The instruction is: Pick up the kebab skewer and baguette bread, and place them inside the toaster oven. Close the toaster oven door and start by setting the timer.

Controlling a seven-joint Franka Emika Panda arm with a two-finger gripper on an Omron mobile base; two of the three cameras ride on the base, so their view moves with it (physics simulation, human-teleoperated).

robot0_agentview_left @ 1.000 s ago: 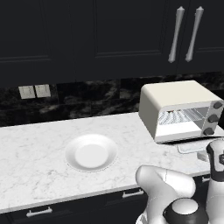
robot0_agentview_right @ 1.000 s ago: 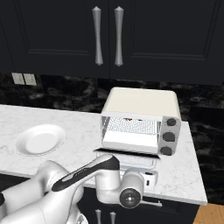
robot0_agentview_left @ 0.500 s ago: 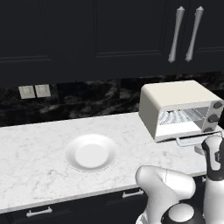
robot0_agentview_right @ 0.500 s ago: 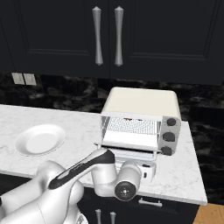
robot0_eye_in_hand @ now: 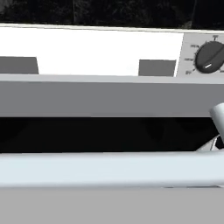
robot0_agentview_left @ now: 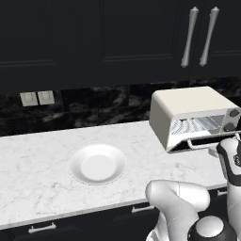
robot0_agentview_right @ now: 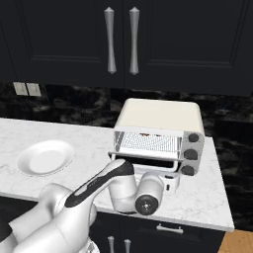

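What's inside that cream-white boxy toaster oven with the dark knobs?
Through the toaster oven's partly open front, a silvery wire rack shows, with a few small reddish-brown bits at its back edge. What they are is too small to tell. The cavity below the rack is hidden behind the door.

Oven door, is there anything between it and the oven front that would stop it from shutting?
Nothing visible. The door hangs partly open below the oven mouth, and the gap above it looks bare apart from the wire rack inside.
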